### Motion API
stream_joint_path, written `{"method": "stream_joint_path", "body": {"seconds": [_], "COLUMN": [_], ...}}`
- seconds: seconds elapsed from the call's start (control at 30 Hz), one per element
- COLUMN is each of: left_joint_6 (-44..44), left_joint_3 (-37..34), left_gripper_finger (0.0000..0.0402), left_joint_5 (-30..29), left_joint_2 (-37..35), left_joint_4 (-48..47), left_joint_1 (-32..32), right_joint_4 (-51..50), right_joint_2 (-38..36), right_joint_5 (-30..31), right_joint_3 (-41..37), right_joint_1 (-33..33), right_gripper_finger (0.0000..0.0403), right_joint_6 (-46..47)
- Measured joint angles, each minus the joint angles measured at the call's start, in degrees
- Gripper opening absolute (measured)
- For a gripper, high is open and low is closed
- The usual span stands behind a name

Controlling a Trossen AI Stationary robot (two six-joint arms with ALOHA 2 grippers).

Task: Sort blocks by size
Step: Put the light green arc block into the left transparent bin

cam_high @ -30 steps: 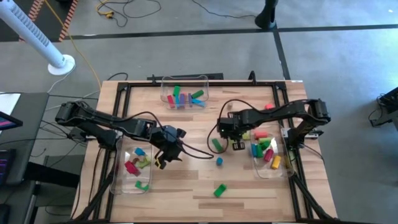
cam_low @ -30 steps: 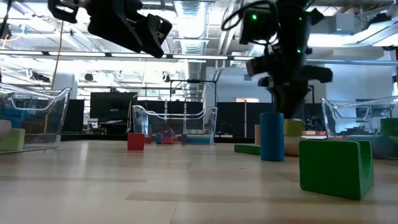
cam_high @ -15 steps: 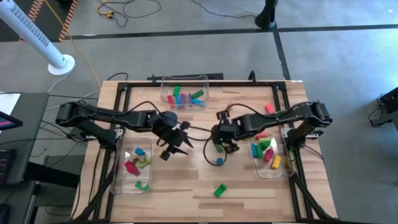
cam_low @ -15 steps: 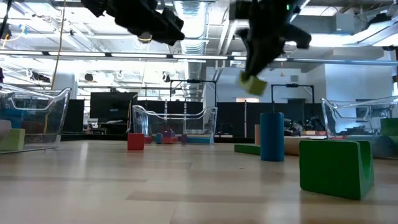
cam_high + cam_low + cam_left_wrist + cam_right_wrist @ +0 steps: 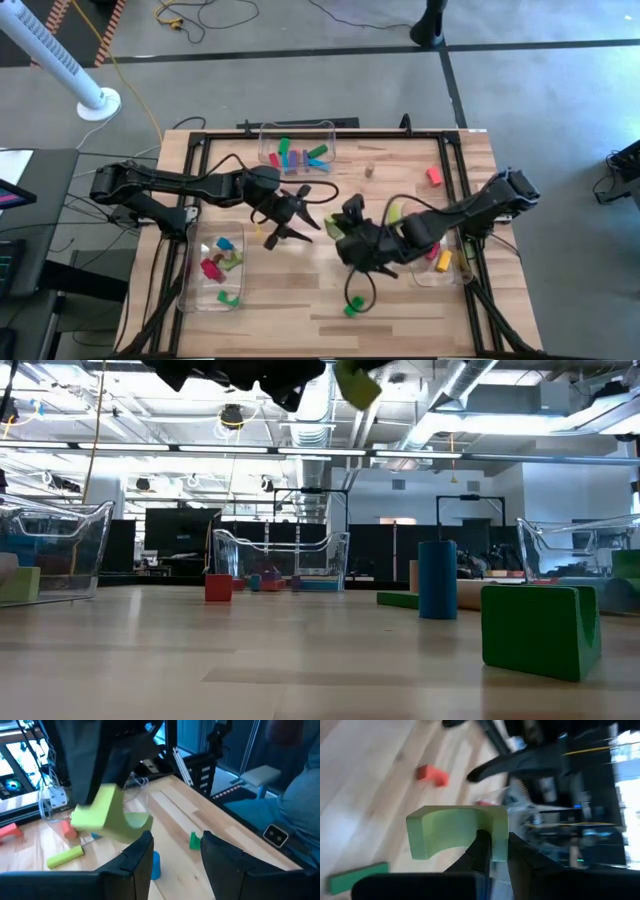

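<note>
The blocks lie loose on the table and in three clear bins. My right gripper (image 5: 338, 224) hangs over the table's middle, shut on a light green arch block (image 5: 454, 831), which also shows in the left wrist view (image 5: 102, 814) and high up in the low view (image 5: 357, 382). My left gripper (image 5: 308, 208) stands open just to its left, with nothing between its fingers (image 5: 172, 856). On the table below rest a blue cylinder (image 5: 437, 580), a green block (image 5: 352, 306) and a red arch (image 5: 431, 774). My right gripper pinches one leg of the arch (image 5: 496, 834), at the block's end, between its two fingers. The fingers slant downward. The arch is lifted well clear of the table and sits tilted, with its other leg (image 5: 416, 840) sticking out free to the side.
Clear bins stand at the far edge (image 5: 297, 150), the near left (image 5: 220, 270) and the right (image 5: 440, 262), each with several blocks. Loose on the wood are a red block (image 5: 433, 175), a small tan one (image 5: 368, 171) and a light green bar (image 5: 65, 856).
My right gripper has picked the light green arch off the table by the right bin and carried it up and toward the table's middle and near side, rolling its wrist. My left gripper has risen and swung from beside the left bin toward the right and far side.
</note>
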Motion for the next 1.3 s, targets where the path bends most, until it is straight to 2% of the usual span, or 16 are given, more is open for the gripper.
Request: {"method": "stream_joint_path", "body": {"seconds": [0.13,0.43,0.6,0.8,0.97,1.07,1.3], "left_joint_6": [-1.6,-7.0,-8.2,-13.9,-14.5,-15.7,-15.7], "left_joint_3": [0.0,0.0,0.0,0.0,0.0,0.0,0.0], "left_gripper_finger": [0.0155,0.0156,0.0173,0.0222,0.0255,0.0262,0.0263], "left_joint_5": [-0.1,-1.5,-1.6,1.1,7.7,10.3,9.5], "left_joint_2": [0.0,0.0,0.3,4.5,6.2,6.5,6.5], "left_joint_4": [2.4,9.5,10.2,16.5,20.8,23.1,23.5], "left_joint_1": [0.0,0.0,0.0,0.0,0.0,0.0,-0.1], "right_joint_4": [1.6,3.9,8.2,14.1,15.0,15.2,16.4], "right_joint_2": [0.0,0.0,0.0,0.0,0.0,-0.1,-0.1], "right_joint_5": [6.6,14.4,15.8,15.8,15.8,15.8,15.7], "right_joint_3": [0.0,0.0,0.0,-0.9,-1.3,-1.3,-1.3], "right_joint_1": [3.3,8.6,9.8,9.7,9.7,9.8,10.1], "right_gripper_finger": [0.0067,0.0067,0.0067,0.0067,0.0067,0.0067,0.0067], "right_joint_6": [-2.0,-3.6,-8.1,-14.0,-15.4,-15.8,-16.9]}}
